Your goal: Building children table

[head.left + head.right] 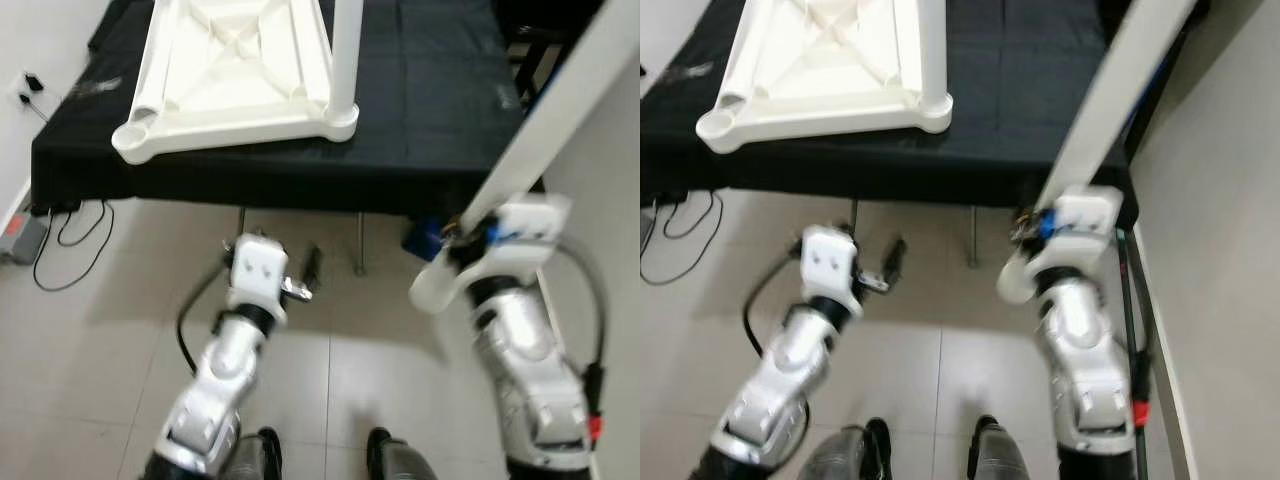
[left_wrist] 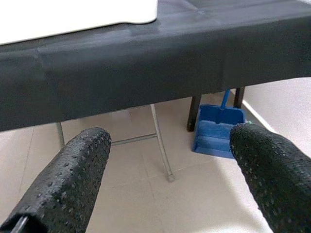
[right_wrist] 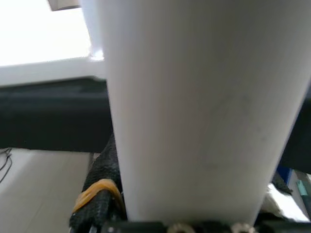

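Note:
A white children's table top point(image 1: 235, 70) lies upside down on a black-draped table point(image 1: 420, 110). One white leg point(image 1: 345, 60) stands in its near right corner, and the near left corner socket point(image 1: 135, 135) is empty. My right gripper point(image 1: 468, 235) is shut on a long white table leg point(image 1: 560, 110) that slants up to the right beside the black table's right end. In the right wrist view the leg point(image 3: 194, 107) sits against a black finger point(image 3: 99, 194). My left gripper point(image 2: 167, 179) is open and holds nothing, at about table-top height in front of the black table.
A blue dustpan point(image 2: 218, 131) stands on the floor under the black table, near its metal folding legs point(image 2: 160, 145). Cables and a power strip point(image 1: 20, 235) lie on the floor at the left. A pale wall point(image 1: 1220, 200) is close on the right.

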Available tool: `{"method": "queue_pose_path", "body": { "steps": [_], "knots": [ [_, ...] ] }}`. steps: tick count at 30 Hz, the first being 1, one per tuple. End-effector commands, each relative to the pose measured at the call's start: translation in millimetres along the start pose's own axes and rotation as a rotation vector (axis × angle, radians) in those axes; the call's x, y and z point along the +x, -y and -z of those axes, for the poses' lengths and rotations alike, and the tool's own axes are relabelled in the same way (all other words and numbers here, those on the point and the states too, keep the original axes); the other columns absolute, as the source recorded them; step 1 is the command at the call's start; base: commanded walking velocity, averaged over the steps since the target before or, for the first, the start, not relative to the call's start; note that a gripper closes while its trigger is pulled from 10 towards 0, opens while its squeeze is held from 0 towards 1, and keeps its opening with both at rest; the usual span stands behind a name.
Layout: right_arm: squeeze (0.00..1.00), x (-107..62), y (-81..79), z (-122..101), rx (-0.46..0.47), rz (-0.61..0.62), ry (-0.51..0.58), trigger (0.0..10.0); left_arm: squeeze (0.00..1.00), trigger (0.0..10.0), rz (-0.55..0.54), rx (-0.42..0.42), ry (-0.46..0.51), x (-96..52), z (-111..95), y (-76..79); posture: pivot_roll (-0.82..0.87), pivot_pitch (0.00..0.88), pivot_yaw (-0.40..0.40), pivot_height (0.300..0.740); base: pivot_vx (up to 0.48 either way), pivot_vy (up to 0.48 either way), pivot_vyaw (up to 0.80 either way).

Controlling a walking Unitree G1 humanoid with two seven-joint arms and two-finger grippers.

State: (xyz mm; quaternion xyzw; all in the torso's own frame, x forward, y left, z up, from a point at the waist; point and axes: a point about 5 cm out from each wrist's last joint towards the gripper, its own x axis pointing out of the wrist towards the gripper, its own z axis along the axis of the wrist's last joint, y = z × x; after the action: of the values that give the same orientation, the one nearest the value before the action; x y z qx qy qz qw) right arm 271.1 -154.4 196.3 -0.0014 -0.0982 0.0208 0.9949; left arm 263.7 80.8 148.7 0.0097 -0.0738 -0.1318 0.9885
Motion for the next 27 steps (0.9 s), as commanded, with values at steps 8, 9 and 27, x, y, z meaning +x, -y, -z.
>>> {"method": "queue_pose_path", "body": {
  "steps": [8, 9, 27],
  "knots": [
    [0.0, -28.8, -31.7, 48.7, -0.017, -0.153, -0.141, 10.0, 0.0, 10.0, -0.026, -0.053, -0.067, -19.6, 11.6, -9.3, 0.09, 0.113, -0.009, 0.74, 0.0, 0.038, 0.0],
    [0.0, -28.8, -31.7, 48.7, -0.017, -0.153, -0.141, 10.0, 0.0, 10.0, -0.026, -0.053, -0.067, -19.6, 11.6, -9.3, 0.09, 0.113, -0.009, 0.74, 0.0, 0.304, 0.0],
    [0.0, -31.5, -25.5, 66.0, -0.004, -0.114, -0.178, 10.0, 0.0, 10.0, 0.043, -0.075, -0.157, -25.1, 18.9, 6.0, 0.08, 0.074, -0.023, 0.74, 0.0, 0.48, 0.0]
  ]
}}
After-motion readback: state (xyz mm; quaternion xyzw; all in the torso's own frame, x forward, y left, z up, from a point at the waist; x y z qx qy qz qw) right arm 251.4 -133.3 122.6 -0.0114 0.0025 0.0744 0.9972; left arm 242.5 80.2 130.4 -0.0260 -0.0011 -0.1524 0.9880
